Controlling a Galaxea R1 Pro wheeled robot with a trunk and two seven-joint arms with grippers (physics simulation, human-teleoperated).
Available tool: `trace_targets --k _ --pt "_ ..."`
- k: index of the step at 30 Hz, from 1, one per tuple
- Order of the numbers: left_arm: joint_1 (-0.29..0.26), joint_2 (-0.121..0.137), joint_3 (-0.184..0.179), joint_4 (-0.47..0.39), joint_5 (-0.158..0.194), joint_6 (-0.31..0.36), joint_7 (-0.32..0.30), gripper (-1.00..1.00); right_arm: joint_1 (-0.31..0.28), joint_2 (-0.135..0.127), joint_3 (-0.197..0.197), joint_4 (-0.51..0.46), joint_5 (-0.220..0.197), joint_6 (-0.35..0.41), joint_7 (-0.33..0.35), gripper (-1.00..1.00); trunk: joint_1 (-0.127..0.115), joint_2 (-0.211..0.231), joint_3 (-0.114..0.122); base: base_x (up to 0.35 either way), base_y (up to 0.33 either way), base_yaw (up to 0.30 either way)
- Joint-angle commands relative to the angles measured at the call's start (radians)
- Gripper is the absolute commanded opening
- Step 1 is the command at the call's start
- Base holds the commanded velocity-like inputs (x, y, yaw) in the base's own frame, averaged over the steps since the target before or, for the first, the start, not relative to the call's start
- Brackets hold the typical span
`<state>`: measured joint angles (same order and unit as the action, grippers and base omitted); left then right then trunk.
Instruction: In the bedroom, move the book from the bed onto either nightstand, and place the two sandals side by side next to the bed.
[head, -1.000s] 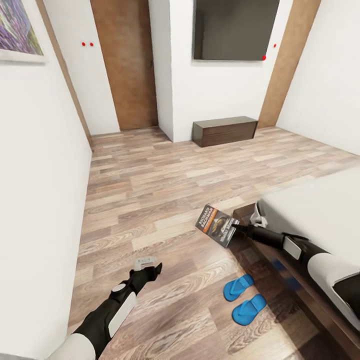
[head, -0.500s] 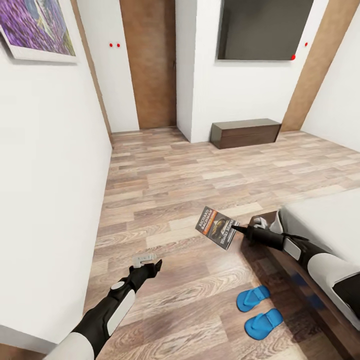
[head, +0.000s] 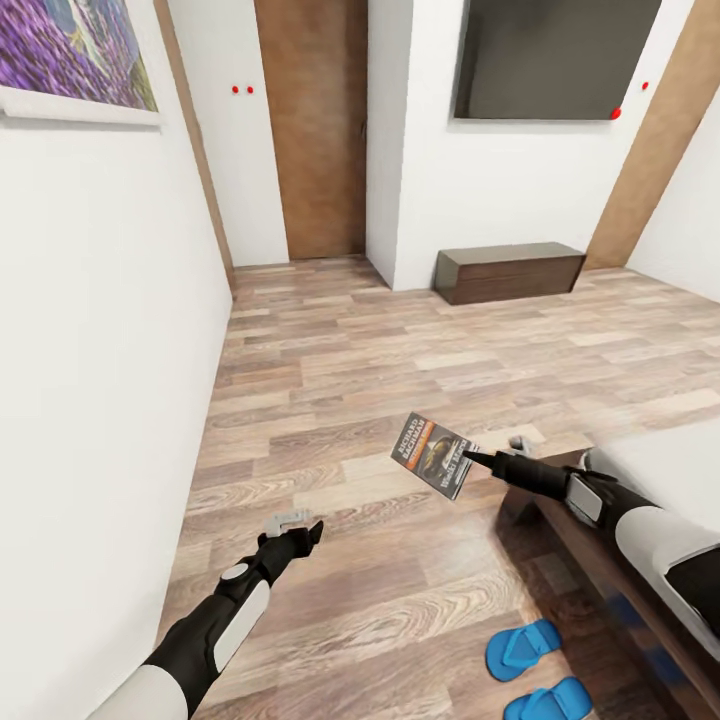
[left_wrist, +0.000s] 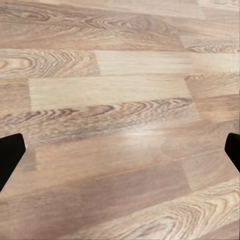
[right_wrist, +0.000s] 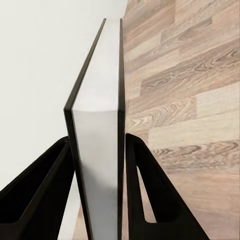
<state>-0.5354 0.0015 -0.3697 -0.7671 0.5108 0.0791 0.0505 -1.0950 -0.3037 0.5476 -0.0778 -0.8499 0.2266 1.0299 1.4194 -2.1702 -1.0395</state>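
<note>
My right gripper (head: 474, 460) is shut on the book (head: 433, 454), holding it in the air over the wood floor, just off the bed's corner (head: 660, 462). In the right wrist view the book (right_wrist: 97, 150) stands edge-on, pinched between the two black fingers (right_wrist: 45, 195). The two blue sandals (head: 523, 648) lie side by side on the floor beside the bed frame, at the head view's lower right. My left gripper (head: 300, 528) hangs open low over bare floor, its fingertips (left_wrist: 10, 155) wide apart in the left wrist view.
A white wall (head: 100, 350) runs close along my left, with a purple picture (head: 70, 60) on it. A long dark bench (head: 510, 272) stands against the far wall under a black screen (head: 555, 55). A brown door (head: 310, 130) is at the back.
The whole head view has swung: the bench, sandals and bed have slid right and down in the picture. Both arms hold their poses, the book still gripped.
</note>
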Motion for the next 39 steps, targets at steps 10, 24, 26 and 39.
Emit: trace_targets --k 10,24,26,39 --pt "0.0 0.0 -0.001 0.001 0.0 0.001 0.0 1.0 0.0 0.0 -0.008 -0.001 0.0 0.002 0.002 -1.0 0.0 0.0 0.0 0.188 -0.009 0.175" --pt "0.0 -0.001 -0.004 0.002 -0.001 0.001 0.0 1.0 0.001 0.0 -0.009 0.0 0.0 0.001 0.002 -1.0 0.0 0.0 0.0 0.325 0.049 0.002" --pt "0.0 -0.001 -0.004 0.002 -0.001 0.001 0.0 1.0 0.0 0.0 -0.009 0.0 0.0 0.0 0.002 -1.0 0.0 0.0 0.0 0.33 0.008 0.0" --pt "0.0 -0.002 -0.005 0.003 -0.001 0.001 0.0 1.0 0.0 0.0 -0.008 -0.001 0.0 0.0 0.002 -1.0 0.0 0.0 0.0 0.33 0.013 0.0"
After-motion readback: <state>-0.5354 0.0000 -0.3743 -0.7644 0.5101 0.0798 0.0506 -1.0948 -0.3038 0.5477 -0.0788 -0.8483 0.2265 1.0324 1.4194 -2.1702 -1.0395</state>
